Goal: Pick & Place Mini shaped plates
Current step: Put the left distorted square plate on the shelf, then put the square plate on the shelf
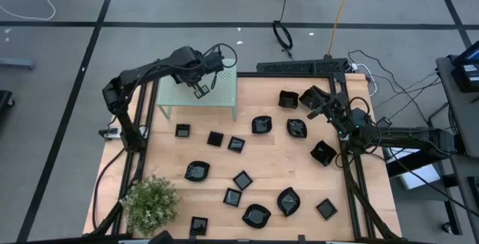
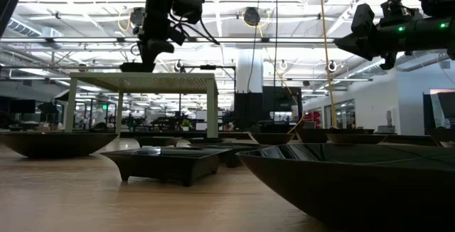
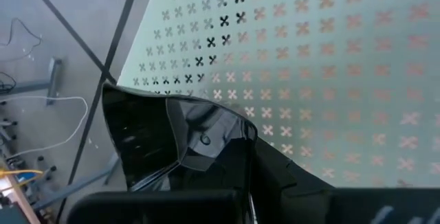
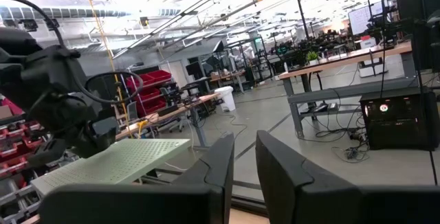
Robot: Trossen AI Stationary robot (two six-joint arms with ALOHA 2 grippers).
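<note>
— Closest to the low camera sat one big black dish, wasn't it?

— Yes, one of the mini shaped plates. About fifteen of them lay scattered over the tabletop, each apart from the others, some square, some round or leaf-shaped. One more, a square plate, was up in the left gripper.

— Gripped?

— Clamped by its rim, held just above the one pale green perforated stand at the tabletop's far left corner. That arm reached in from the left edge, elbow bent, gripper pointing down.

— And the other arm?

— It came from the right edge. The right gripper hung raised over the far right of the tabletop, near three plates, its fingers narrowly parted with nothing between them.

— Anything else?

— One potted plant at the near left corner.
</note>
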